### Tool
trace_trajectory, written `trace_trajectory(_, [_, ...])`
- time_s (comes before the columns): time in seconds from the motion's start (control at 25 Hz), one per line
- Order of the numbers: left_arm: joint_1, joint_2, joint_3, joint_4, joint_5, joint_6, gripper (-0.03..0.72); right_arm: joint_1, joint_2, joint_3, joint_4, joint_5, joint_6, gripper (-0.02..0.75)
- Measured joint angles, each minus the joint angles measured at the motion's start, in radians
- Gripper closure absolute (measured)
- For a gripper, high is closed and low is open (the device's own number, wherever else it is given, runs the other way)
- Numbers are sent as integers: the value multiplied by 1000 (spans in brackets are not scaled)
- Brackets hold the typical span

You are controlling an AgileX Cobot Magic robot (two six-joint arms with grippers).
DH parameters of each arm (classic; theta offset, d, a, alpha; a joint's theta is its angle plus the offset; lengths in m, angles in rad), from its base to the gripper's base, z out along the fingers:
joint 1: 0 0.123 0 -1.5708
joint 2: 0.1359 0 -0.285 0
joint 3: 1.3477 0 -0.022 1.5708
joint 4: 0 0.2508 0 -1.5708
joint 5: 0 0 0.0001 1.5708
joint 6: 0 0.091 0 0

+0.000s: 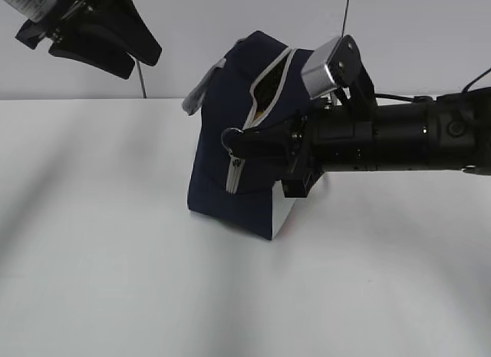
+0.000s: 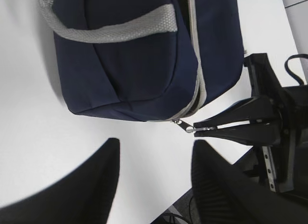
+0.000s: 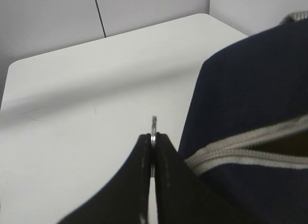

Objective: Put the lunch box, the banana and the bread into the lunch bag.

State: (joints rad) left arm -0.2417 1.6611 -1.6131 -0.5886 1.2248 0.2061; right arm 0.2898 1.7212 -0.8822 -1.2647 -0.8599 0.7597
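On the white counter [image 1: 115,280], our right gripper [image 2: 198,129] pinches the small silver zip ring [image 3: 154,130] of the big navy-blue fabric lunch bag [image 1: 230,165]. Our left fingers [image 2: 96,180], raised, spread wide.

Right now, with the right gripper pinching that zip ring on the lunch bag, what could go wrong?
1. The right gripper holds only the thin zip ring at its fingertips, so the ring could slip out under load.
2. The lunch bag already sits tilted on the table, and the left gripper is open and off it, so a pull may drag or tip the bag rather than move the zipper.
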Motion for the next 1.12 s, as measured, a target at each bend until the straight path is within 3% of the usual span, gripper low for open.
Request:
trace_trajectory(0.44, [0,0,0,-1,-14,25,337,0,-49,-63,-332,15,321,754])
trace_trajectory(0.8, [0,0,0,-5,-19,29,337,0,-49,-114,-294,49,335,754])
trace_trajectory(1.12, [0,0,0,-51,-44,82,337,0,-49,-169,-184,145,335,754])
